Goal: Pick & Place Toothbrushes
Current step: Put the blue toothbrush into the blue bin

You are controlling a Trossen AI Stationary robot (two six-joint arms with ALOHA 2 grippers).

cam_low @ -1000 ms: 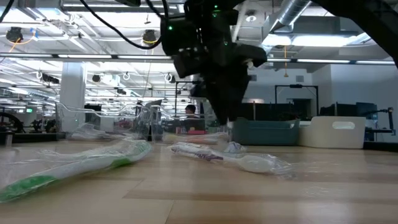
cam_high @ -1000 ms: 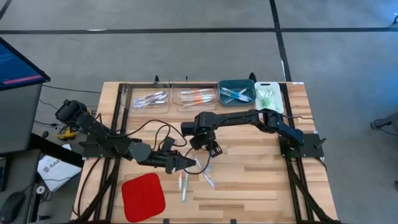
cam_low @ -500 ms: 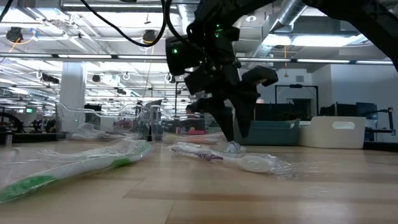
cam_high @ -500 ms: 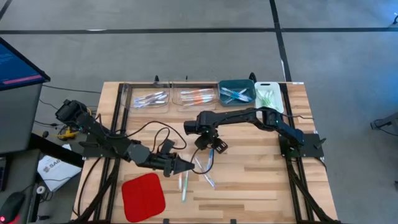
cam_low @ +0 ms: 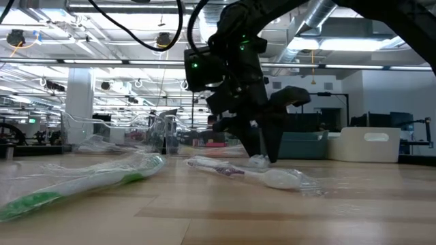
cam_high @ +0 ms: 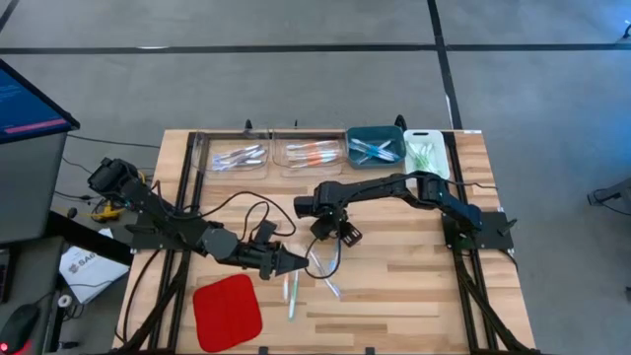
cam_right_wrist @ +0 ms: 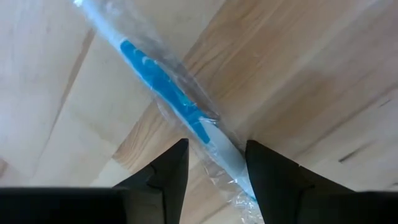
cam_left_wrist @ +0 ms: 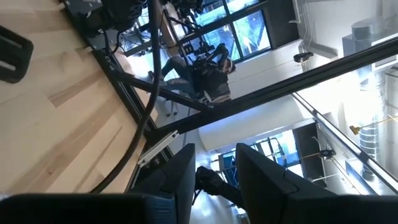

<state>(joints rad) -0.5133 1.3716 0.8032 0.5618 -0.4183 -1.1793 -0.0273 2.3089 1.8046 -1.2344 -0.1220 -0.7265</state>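
Note:
Several wrapped toothbrushes lie flat on the wooden table near its front middle. One is a blue toothbrush [cam_right_wrist: 168, 87] [cam_high: 318, 260]; a green one, an orange one and a white-and-purple one [cam_low: 255, 174] lie close by. My right gripper [cam_right_wrist: 216, 163] [cam_high: 332, 240] points down, open, low over the table. Its fingers stand on either side of the blue toothbrush's white end, and I cannot tell whether they touch it. My left gripper [cam_left_wrist: 214, 177] [cam_high: 288, 261] hovers level just left of the loose toothbrushes, open and with nothing between its fingers.
Along the far edge stand two clear bins [cam_high: 240, 156] [cam_high: 311, 153], a teal bin [cam_high: 375, 145] and a white bin [cam_high: 426, 150], each with toothbrushes in it. A red square pad [cam_high: 227, 309] lies at the front left. Cables cross the table by the left arm.
My right gripper has come down toward the table and a little to the right. It has rolled about its own axis, so that its fingertips now stand low beside the blue toothbrush. The toothbrushes have not moved.

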